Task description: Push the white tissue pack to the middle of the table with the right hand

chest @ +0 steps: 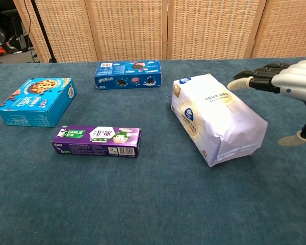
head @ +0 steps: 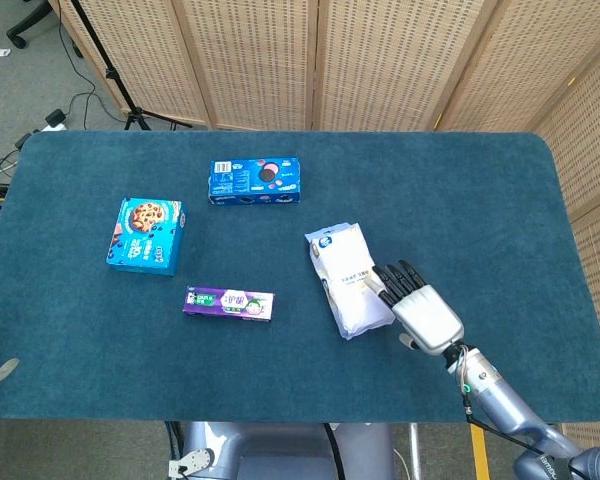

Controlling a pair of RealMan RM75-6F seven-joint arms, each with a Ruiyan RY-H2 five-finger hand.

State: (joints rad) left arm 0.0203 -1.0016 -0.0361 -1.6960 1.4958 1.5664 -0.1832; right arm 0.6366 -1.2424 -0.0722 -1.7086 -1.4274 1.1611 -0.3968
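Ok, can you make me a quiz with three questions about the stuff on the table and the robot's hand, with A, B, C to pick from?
1. Where is the purple box?
A. In front of the two blue boxes, left of the tissue pack
B. On top of the tissue pack
C. Behind the Oreo box

2. How many blue boxes are on the table?
A. One
B. Two
C. Four

3. What is the right hand doing?
A. Gripping the purple box
B. Lifting the tissue pack off the table
C. Holding nothing, fingers straight and apart

Answers:
1 A: it lies nearest the camera in the chest view.
2 B: the cookie box and the Oreo box.
3 C: it is open beside the white tissue pack.
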